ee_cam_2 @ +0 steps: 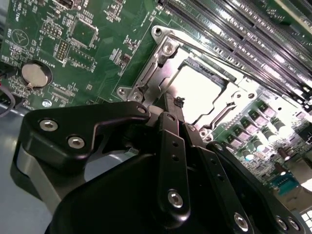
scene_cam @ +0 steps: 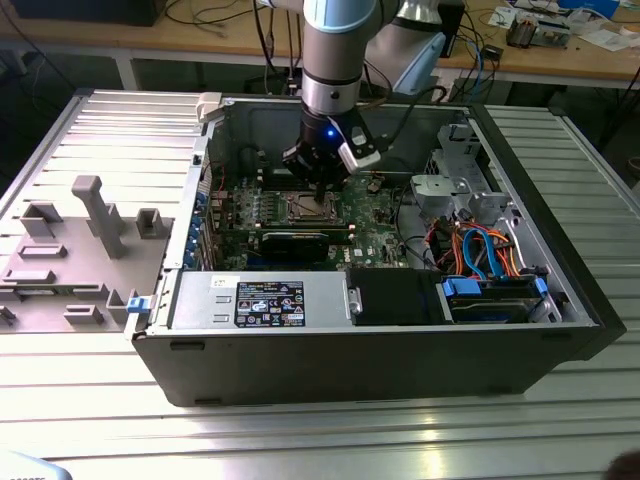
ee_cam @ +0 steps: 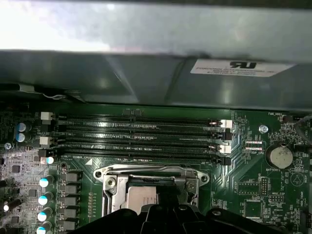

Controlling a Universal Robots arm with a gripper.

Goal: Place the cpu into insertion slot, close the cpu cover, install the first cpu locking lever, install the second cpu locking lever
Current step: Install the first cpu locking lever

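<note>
Ribbed metal bench, open case | my black gripper [ee_cam_2: 176, 105] clenched at silver square cpu cover [ee_cam_2: 161, 66] — silvery cpu [ee_cam_2: 197, 92] seated, levers pending

We see the open grey metal computer case [scene_cam: 300, 345] walling in the green circuit board [scene_cam: 375, 215] on every side, leaving access from above. Beside the square silver-rimmed insertion slot [ee_cam_2: 197, 90], long black memory slots [ee_cam: 141, 139] lie close on one flank. The black gripper [scene_cam: 322, 186] hangs just over that slot, taking up the room above it.
</note>
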